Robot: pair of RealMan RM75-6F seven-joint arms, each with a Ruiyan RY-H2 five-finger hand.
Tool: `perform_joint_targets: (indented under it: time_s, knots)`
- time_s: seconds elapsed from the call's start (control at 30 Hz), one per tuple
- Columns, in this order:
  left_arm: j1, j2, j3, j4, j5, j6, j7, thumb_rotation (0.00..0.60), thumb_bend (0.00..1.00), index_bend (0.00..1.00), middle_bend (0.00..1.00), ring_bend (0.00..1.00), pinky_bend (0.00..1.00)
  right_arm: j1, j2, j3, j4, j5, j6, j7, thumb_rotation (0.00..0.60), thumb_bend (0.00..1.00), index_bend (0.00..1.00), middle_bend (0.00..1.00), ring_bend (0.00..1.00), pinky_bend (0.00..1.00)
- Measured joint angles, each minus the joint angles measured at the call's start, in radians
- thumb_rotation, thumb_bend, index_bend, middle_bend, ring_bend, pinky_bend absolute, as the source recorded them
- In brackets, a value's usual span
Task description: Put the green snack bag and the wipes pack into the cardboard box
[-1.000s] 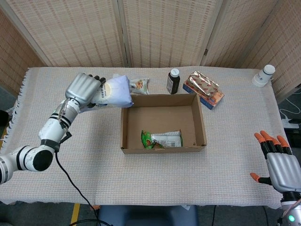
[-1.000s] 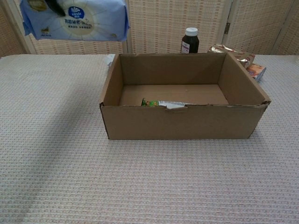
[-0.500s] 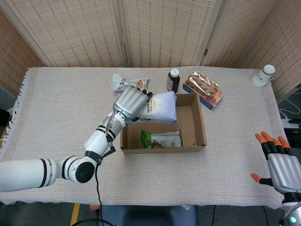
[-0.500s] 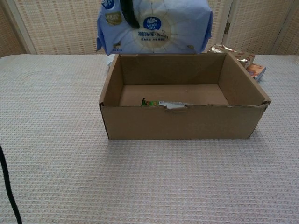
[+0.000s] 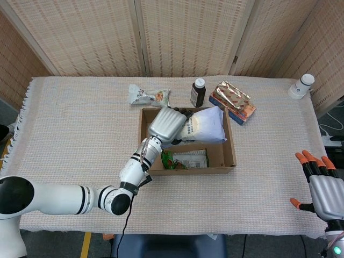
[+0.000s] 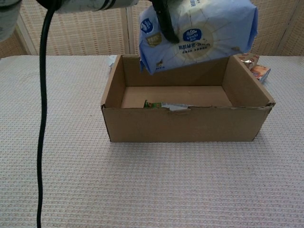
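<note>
Left hand [image 5: 167, 126] had the wipes pack [image 5: 206, 127] gripped, tilted over the cardboard box [image 5: 231, 146] mid-frame; green snack bag [image 5: 184, 159] was already inside. Right hand [image 5: 324, 188], lower right, was spread and empty. The pack's low corner could've snagged the rim

The wipes pack [image 6: 199, 35] carries a round dark-blue brand badge with small white lettering, printed twice on its face, but the letters are too small to read with certainty. Beneath the badge on the pale sunburst panel runs a line of dark Chinese characters, also too fine to make out. The dark bottle [image 5: 198, 92] has a white label and the snack bags bear print, none of it legible.
</note>
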Motion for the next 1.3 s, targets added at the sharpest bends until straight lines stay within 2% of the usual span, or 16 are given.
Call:
perform_joint_targets:
  time_s: [0.07,0.13,0.23,0.6,0.67,0.77,0.9,1.1,1.3]
  knots:
    - [0.004,0.008,-0.002,-0.004,-0.024,-0.033,-0.003,0.6,0.17,0.02,0.1,0.11,0.26,0.0,-0.001,0.0,0.0,-0.001,0.001,-0.002,0.6,0.0,0.07,0.01,0.0,0.0]
    - [0.009,0.022,-0.005,-0.008,-0.046,-0.071,-0.007,0.6,0.16,0.0,0.01,0.01,0.17,-0.001,-0.002,0.0,0.0,-0.001,0.003,-0.003,0.6,0.0,0.07,0.01,0.0,0.0]
    - [0.023,0.046,-0.008,-0.012,-0.054,-0.095,-0.017,0.6,0.16,0.0,0.0,0.0,0.14,0.0,-0.003,0.001,0.0,0.004,0.003,-0.006,0.6,0.0,0.07,0.01,0.0,0.0]
    - [0.065,0.142,-0.004,-0.067,-0.02,-0.099,-0.03,0.6,0.16,0.0,0.0,0.0,0.14,0.007,-0.009,0.002,0.0,0.022,-0.005,-0.016,0.6,0.0,0.07,0.01,0.0,0.0]
    - [0.08,0.174,-0.004,-0.093,-0.011,-0.085,-0.033,0.6,0.17,0.0,0.0,0.0,0.15,0.007,-0.01,0.001,0.0,0.021,-0.008,-0.017,0.6,0.0,0.07,0.01,0.0,0.0]
    - [0.105,0.232,0.002,-0.145,-0.005,-0.059,-0.031,0.6,0.24,0.0,0.0,0.0,0.2,0.007,-0.009,-0.001,0.0,0.015,-0.01,-0.016,0.6,0.0,0.07,0.01,0.0,0.0]
    - [0.154,0.349,0.038,-0.233,0.016,-0.031,-0.008,0.6,0.27,0.0,0.0,0.0,0.21,0.003,-0.008,-0.005,0.0,-0.004,-0.008,-0.009,0.6,0.0,0.07,0.01,0.0,0.0]
    - [0.317,0.581,0.113,-0.343,0.171,0.006,-0.056,0.6,0.27,0.0,0.0,0.0,0.25,-0.001,-0.007,-0.014,0.0,-0.038,-0.013,0.002,0.6,0.0,0.07,0.01,0.0,0.0]
    - [0.527,0.681,0.177,-0.336,0.493,0.076,-0.262,0.6,0.27,0.02,0.06,0.05,0.29,-0.002,-0.013,-0.022,0.0,-0.08,-0.025,0.008,0.6,0.0,0.07,0.01,0.0,0.0]
